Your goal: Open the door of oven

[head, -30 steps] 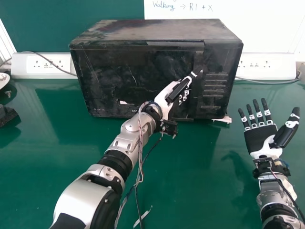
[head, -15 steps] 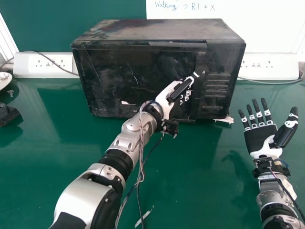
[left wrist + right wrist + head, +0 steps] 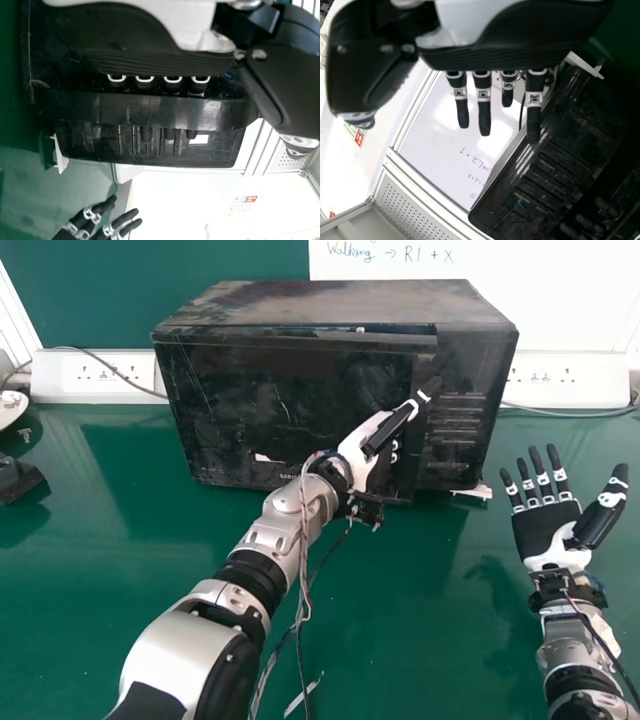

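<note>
The black oven [image 3: 335, 302] stands on the green table, its door [image 3: 260, 405] slightly ajar, with a narrow gap along the top edge. My left hand [image 3: 366, 443] is at the door's right side, by the handle. In the left wrist view, the left hand's [image 3: 145, 62] straight fingers pass behind the handle [image 3: 150, 110], their tips showing beyond it and the thumb held apart. My right hand [image 3: 548, 530] is held palm up over the table, right of the oven, fingers straight; the right wrist view has the right hand [image 3: 482, 100] near the oven's side [image 3: 550, 165].
White socket boxes [image 3: 95, 376] with cables flank the oven on both sides. A black object [image 3: 18, 480] lies at the table's left edge. A whiteboard [image 3: 560, 300] stands behind, and a small white strip [image 3: 303, 695] lies on the table [image 3: 400, 640] near the front.
The door has come slightly outward from the oven's body, opening a gap at the top. My left hand has shifted a little to the right and towards me. The right hand has stayed in place.
</note>
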You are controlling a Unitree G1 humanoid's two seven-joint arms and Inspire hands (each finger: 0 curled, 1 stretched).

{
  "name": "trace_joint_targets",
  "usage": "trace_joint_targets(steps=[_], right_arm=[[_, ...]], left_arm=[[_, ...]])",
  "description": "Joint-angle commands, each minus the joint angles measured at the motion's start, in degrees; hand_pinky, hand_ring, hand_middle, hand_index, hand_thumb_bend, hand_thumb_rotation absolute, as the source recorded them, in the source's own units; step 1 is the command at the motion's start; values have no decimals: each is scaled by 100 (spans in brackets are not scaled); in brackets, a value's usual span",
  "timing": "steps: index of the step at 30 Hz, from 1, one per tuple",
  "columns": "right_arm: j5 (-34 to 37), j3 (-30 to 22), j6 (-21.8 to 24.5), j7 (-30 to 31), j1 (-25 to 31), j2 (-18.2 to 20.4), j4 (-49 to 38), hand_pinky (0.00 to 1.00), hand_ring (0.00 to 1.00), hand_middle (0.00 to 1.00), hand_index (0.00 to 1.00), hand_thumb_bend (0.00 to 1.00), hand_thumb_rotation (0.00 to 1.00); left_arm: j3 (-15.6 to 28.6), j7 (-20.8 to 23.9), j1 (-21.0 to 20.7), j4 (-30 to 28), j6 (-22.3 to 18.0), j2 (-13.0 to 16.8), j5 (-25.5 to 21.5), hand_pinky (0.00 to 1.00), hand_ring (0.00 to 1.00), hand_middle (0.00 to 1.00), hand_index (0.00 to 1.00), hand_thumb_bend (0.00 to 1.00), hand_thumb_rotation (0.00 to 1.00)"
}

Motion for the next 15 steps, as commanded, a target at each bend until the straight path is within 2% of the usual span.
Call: trace_joint_targets(steps=[1,7,15], right_arm=[[29,7,3,6,-22,27,-41,58,78,89,91,100,89],[30,10,23,27,-14,26,-54,59,76,88,91,100,89],[48,-5,67,-31,-28,31,-58,56,71,84,88,100,89]], left_arm=[[20,-411,-191,46,92,-234,-89,58,72,79,85,91,94],[104,-857,-174,70,139,-174,-193,51,68,74,84,90,93],[182,-1015,-128,84,148,-109,-190,48,65,71,82,90,92]])
